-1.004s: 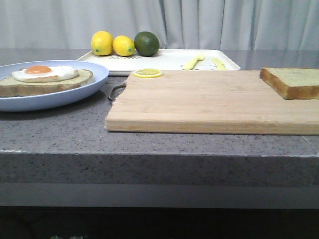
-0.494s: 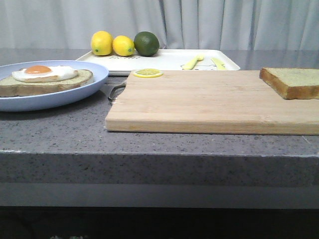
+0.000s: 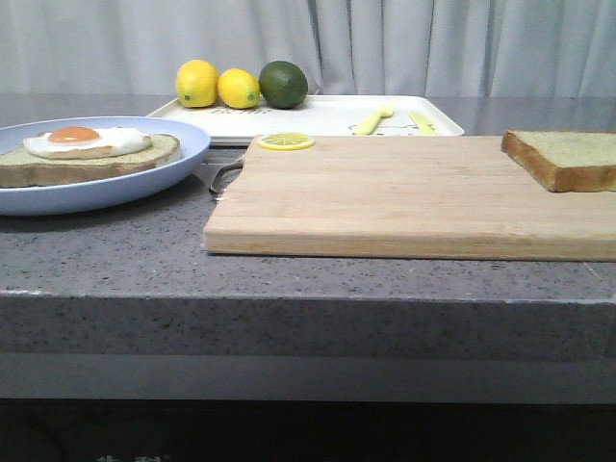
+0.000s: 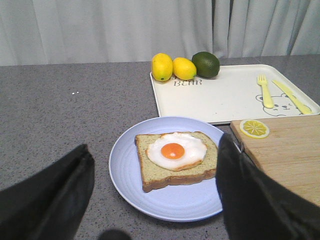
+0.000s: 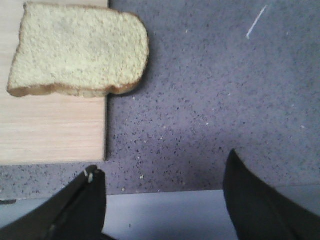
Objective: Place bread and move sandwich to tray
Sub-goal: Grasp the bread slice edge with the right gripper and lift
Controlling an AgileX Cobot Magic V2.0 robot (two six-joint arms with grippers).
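Sandwich [image 3: 91, 154] left, bread [image 3: 563, 159] right.

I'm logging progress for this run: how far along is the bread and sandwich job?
Nothing looks done yet. The bread lies on the cutting board, overhanging its right edge. The sandwich sits on its blue plate, off the tray. Nothing is in hand: the left gripper and right gripper are open. Both steps remain.

Both the left hand [image 4: 150, 200] and right hand [image 5: 162, 205] have tapered, matte black, jagged-edged fingers.
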